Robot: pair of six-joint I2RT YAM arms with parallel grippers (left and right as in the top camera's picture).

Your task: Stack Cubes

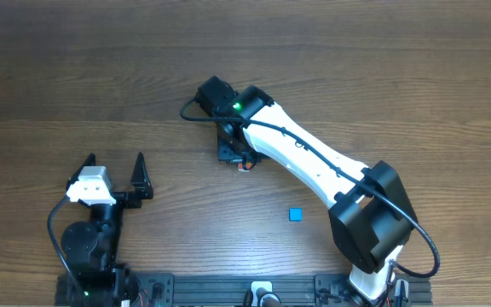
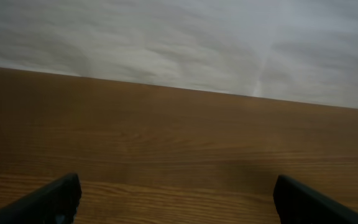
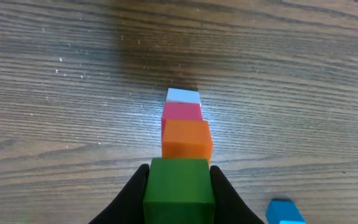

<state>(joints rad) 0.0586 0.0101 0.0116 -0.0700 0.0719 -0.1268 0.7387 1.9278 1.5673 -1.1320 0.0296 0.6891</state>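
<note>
The green cube [image 3: 179, 180] is pinched tight in the right claw [image 3: 179, 194], poised over the orange cube [image 3: 187, 140], perhaps a touch off-centre. A blue cube [image 1: 295, 214] waits on the worktop [image 1: 382, 85] near that arm. The left claw [image 1: 115, 162] gapes empty, well apart.

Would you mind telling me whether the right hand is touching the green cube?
Touching. The right wrist view shows the right hand's fingers pressed against the green cube's opposite sides, no gap.

Left fingers [image 1: 142, 177] spread, held up, right fingers [image 3: 132, 196] far forward, pinching green cube [image 3: 179, 186]
</note>
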